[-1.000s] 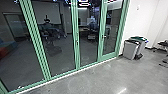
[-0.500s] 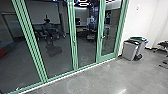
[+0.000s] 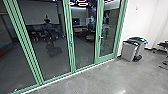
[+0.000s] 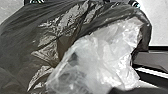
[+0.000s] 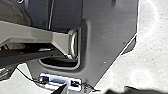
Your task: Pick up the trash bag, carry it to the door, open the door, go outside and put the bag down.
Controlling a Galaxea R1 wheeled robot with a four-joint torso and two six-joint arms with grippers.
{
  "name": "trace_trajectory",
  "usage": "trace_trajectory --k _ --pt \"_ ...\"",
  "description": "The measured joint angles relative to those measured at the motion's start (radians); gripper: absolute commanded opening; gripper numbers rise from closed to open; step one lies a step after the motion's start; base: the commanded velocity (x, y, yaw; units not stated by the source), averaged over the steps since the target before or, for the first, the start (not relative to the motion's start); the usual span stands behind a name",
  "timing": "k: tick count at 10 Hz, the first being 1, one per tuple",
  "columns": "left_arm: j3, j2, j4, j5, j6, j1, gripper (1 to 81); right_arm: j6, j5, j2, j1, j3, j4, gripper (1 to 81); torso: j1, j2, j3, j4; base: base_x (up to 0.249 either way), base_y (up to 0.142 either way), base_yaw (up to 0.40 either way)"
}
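Note:
The trash bag, dark translucent plastic with a crumpled whitish, clear part, lies large and close in the left wrist view. My left gripper holds its bunched plastic, which hides most of the grip. In the head view, a glass door in a green frame stands right of centre, with a small handle at its left edge. Its panel looks shut. How my right gripper stands is unclear.
Green-framed glass panels run along the left and middle, with dim shapes in the glass. A grey bin and a green-topped bin stand beside the white wall. Chair bases show at the far right.
The head camera's view has shifted a little, with the left and middle door frames now farther left. The bins have not moved.

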Motion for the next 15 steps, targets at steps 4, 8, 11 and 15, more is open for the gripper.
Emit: trace_trajectory --k 4,8,11,15 --pt "0.0 -0.001 0.0 0.0 0.0 0.0 1.0 0.0 0.0 0.002 0.001 -0.001 -0.001 81.1 0.0 0.0 0.0 0.0 0.141 -0.105 0.0" --pt "0.0 -0.003 0.0 0.0 0.0 0.0 1.0 0.0 0.0 0.003 0.003 -0.001 -0.001 81.1 0.0 0.0 0.0 0.0 0.142 -0.1 0.0" --pt "0.0 -0.002 0.0 0.0 0.0 0.0 1.0 -0.001 0.0 0.003 0.003 -0.001 -0.001 81.1 0.0 0.0 0.0 0.0 0.142 -0.1 0.0" --pt "0.0 -0.002 0.0 0.002 0.0 0.005 1.0 -0.001 -0.001 0.003 0.0 -0.001 -0.001 81.1 0.0 0.0 0.075 0.0 0.142 -0.1 0.0"
